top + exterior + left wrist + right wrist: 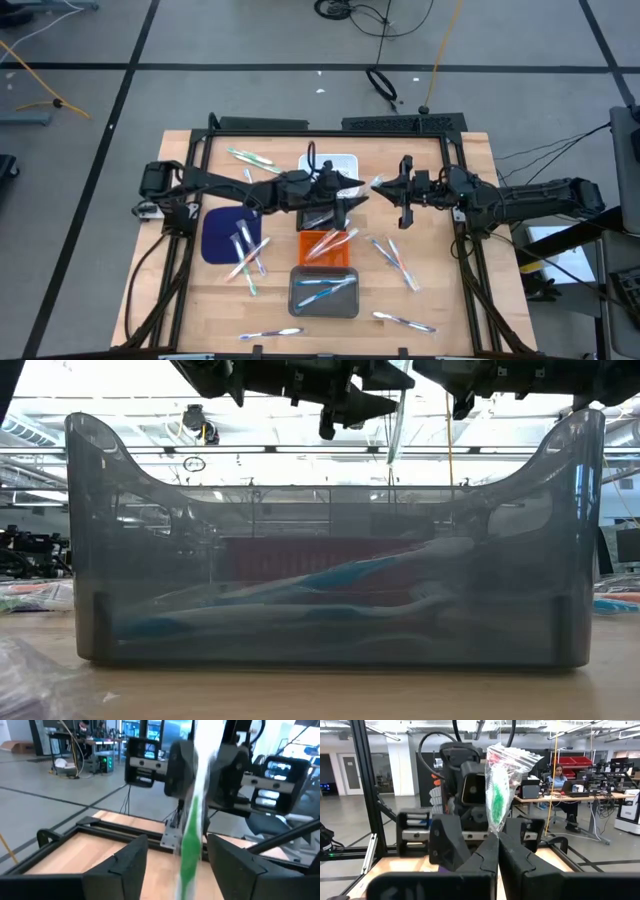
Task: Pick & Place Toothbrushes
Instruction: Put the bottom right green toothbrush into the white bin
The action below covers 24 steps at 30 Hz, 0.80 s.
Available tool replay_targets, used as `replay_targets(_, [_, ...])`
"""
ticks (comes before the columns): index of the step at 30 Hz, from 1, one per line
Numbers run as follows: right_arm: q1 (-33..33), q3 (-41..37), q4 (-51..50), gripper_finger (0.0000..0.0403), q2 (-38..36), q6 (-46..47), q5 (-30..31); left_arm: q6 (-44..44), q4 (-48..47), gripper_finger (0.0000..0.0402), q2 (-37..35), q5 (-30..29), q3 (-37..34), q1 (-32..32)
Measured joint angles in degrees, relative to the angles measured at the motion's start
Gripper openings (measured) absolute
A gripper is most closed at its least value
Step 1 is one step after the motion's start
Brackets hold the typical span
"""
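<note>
A green toothbrush in a clear wrapper [496, 790] is held high above the table's middle, between both grippers [374, 184]. My right gripper [498, 836] reaches in from the right [386, 186] and is shut on it. My left gripper [176, 839] faces it from the left [352, 193] and is open. Its fingers stand on either side of the wrapped toothbrush [192, 827] with a gap on both sides. In the low view the wrapper [393, 428] shows under the arms, well above the grey tray. My right gripper pinches the clear wrapper [495, 826] partway along between its two shut fingers. The fingers lie level and come from the table's right side. The wrapped toothbrush stands on end across the fingers, lifted clear of the table and of the trays.
An orange tray [312, 240] and a grey tray [296, 300] with toothbrushes lie below the grippers, and a white tray [346, 160] lies farther back. A dark blue mat [215, 238] carries several toothbrushes. More toothbrushes lie loose at the far left [250, 158], right [392, 256] and near edge [405, 322].
</note>
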Motion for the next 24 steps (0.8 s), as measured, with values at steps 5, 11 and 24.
replay_targets(5, [0.0,0.0,0.2,0.0,0.7,0.1,0.0,0.7,0.4,0.0155,0.6,0.2,0.0,0.3])
replay_targets(11, [0.0,0.0,0.0,0.0,1.7,0.2,0.0,0.9,0.4,0.0044,0.6,3.4,0.0,1.0])
replay_targets(24, [0.0,0.0,-1.0,0.0004,1.7,0.0,0.1,1.4,-1.3,0.0005,0.6,4.7,0.0,1.9])
